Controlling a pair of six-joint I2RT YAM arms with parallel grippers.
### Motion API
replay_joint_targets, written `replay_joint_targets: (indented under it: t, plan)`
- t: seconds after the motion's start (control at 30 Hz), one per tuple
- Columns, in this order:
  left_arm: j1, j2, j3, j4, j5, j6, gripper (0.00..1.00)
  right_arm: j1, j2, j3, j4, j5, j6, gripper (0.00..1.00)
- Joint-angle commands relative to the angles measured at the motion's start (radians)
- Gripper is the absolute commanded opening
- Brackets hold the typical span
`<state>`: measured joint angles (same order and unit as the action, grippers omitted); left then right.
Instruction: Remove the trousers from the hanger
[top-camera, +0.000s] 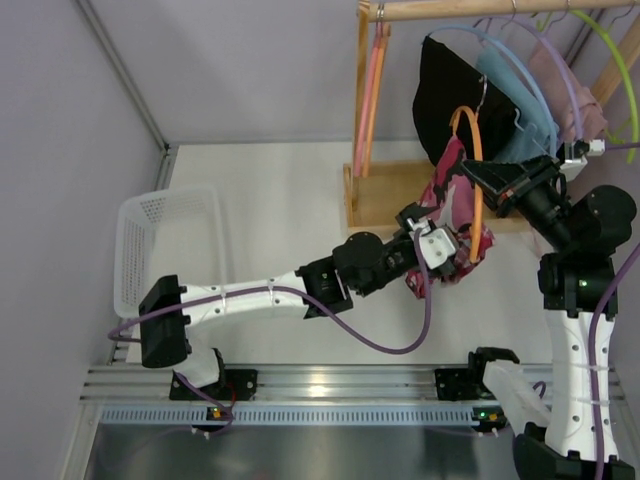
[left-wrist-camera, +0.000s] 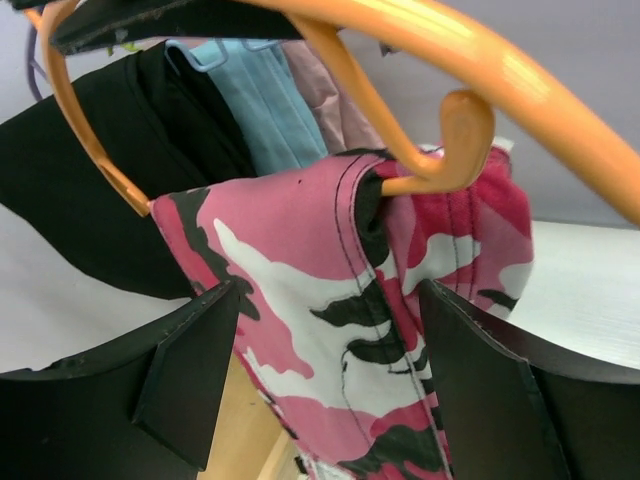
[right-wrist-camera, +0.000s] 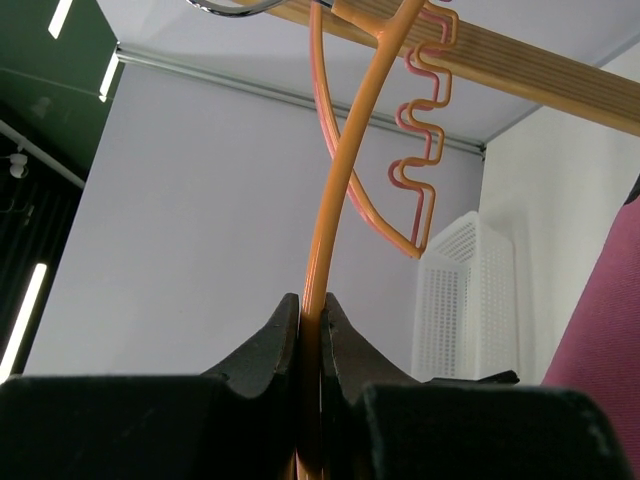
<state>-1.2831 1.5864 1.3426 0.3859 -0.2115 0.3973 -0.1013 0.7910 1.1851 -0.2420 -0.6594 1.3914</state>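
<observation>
Top view: the pink, white and black camouflage-patterned cloth trousers (top-camera: 452, 205) hang on the curved orange hanger (top-camera: 476, 190), just in front of the left claw (top-camera: 437, 245). The right claw (top-camera: 492, 180) is at the upper part of this hanger. Beyond both claws, the plain black cloth trousers (top-camera: 450, 90) hang on the wooden rack (top-camera: 450, 10), well apart from the left claw.

Left wrist view: the left claw (left-wrist-camera: 328, 315) is released. Its two black fingers (left-wrist-camera: 190, 370) stand on either side of the camouflage cloth, and a stitched seam runs between them. The hook end of the hanger goes under the waistband just above the claw.

Right wrist view: the right claw (right-wrist-camera: 310, 315) is clenched on the thin orange hanger bar, which rises straight up from it.

I judge the trousers to be light, soft and limp, and not fragile. The best place to take hold seems to be the thick stitched part between the left fingers, below the hook, so that the cloth can slide off without stretching
</observation>
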Motion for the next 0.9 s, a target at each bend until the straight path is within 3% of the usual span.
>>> replay_joint_targets:
  t: [0.0,0.23,0.53,0.73,0.87]
  plan:
    - [0.001,-0.005,-0.046,0.140,-0.045,0.028,0.79,-0.009,-0.015,0.122,0.270,0.006,0.014,0.00]
    - [0.001,0.004,-0.115,0.140,-0.098,0.014,0.90,-0.009,0.031,0.211,0.279,0.009,0.021,0.00]
    - [0.001,0.009,-0.105,0.142,-0.048,-0.043,0.97,-0.009,0.040,0.243,0.273,0.024,0.023,0.00]
    - [0.002,0.073,-0.046,0.142,-0.130,-0.006,0.95,-0.009,0.034,0.246,0.277,0.018,0.035,0.00]
    - [0.018,0.092,-0.022,0.148,-0.152,0.011,0.84,-0.009,0.030,0.246,0.265,0.009,0.029,0.00]
